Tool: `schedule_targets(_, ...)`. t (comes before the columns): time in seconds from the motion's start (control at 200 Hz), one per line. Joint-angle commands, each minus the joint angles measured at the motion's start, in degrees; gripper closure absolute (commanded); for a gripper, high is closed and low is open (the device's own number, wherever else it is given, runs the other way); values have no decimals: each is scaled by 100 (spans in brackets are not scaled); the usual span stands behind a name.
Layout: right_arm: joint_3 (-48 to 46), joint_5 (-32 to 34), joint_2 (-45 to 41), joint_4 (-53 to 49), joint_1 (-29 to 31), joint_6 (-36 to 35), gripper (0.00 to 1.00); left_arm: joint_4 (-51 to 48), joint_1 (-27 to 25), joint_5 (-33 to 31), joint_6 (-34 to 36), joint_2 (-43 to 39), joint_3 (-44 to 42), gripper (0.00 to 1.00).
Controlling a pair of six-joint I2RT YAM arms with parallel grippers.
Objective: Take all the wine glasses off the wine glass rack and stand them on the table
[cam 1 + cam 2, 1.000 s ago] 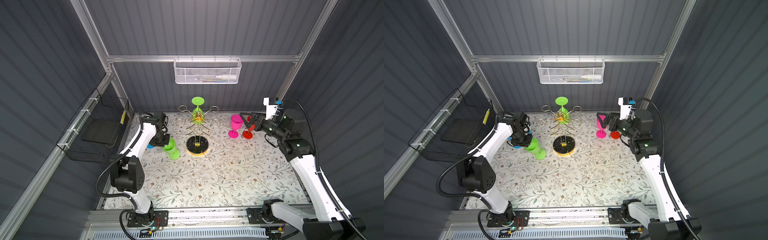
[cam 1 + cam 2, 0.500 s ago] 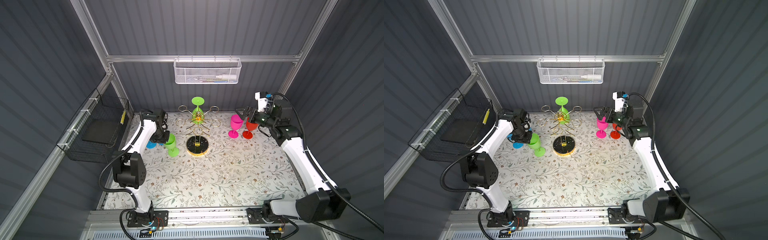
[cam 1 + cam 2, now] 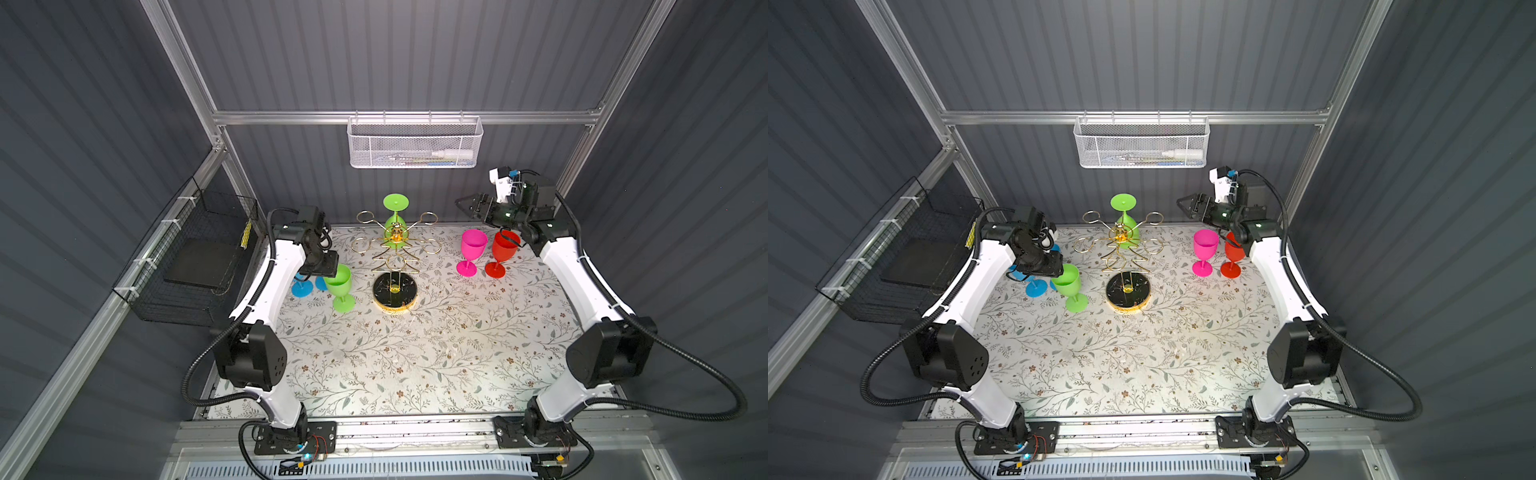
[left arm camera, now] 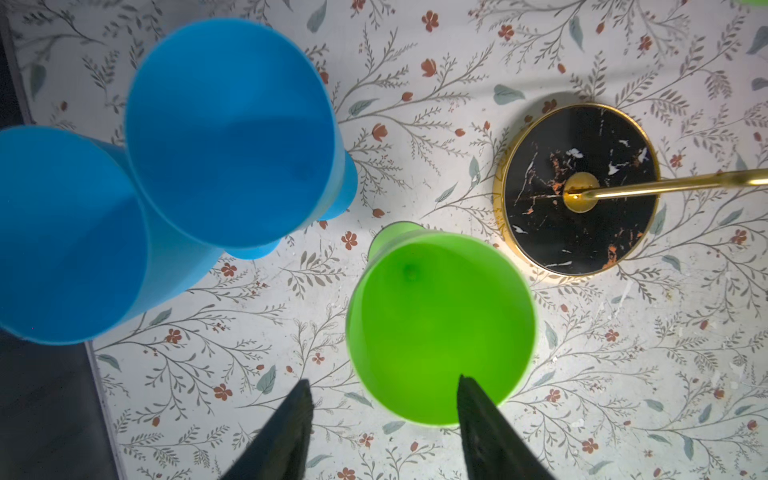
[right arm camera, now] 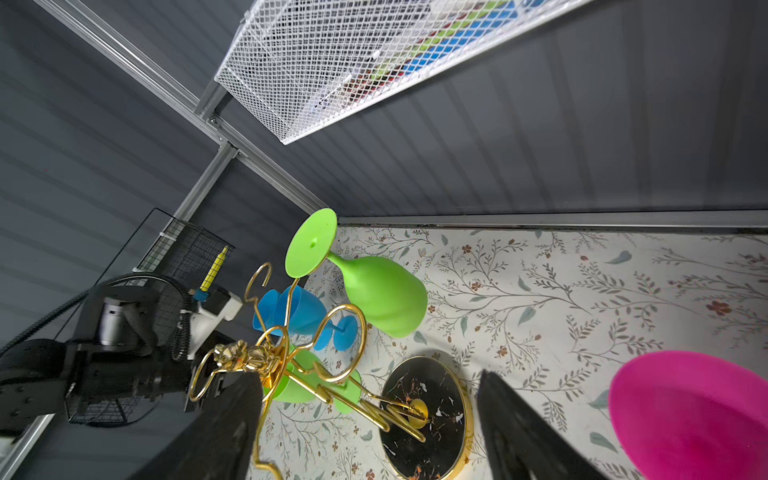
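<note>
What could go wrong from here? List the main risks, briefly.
The open left gripper has one finger over the rim of the standing green wine glass; lifting away could tip it into the blue wine glasses beside it.
The hanging green wine glass sits among the wire arms of the wine glass rack; the open right gripper could snag them reaching in.
The pink wine glass and red wine glass under that arm could be knocked.

wine glass rack (image 3: 384,289) centre, wine glass (image 3: 395,203) hung behind, three glasses (image 3: 338,280) left, pair (image 3: 473,245) right
</note>
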Motion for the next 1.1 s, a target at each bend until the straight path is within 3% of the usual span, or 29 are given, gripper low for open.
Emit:
schedule_targets(0.0, 479, -218, 322, -244, 81, 39, 22, 156, 39, 84, 71, -303, 132, 38)
schedule_targets(0.215, 1483, -335, 1075, -625, 289, -48, 24, 543, 41, 45, 73, -923, -42, 32)
schedule_targets(0.465, 3028, -467, 2192, -1494, 520, -270, 24, 1728, 41, -233, 140, -2127, -601, 23)
schedule_targets(0.7, 4376, -729, 3210, -1480, 644, -10, 26, 2828, 41, -452, 121, -3198, -1296, 18)
schedule_targets(1.096, 4553, -1012, 3677, -834, 917, 397, 31, 3260, 41, -142, 17, -3405, -1264, 16)
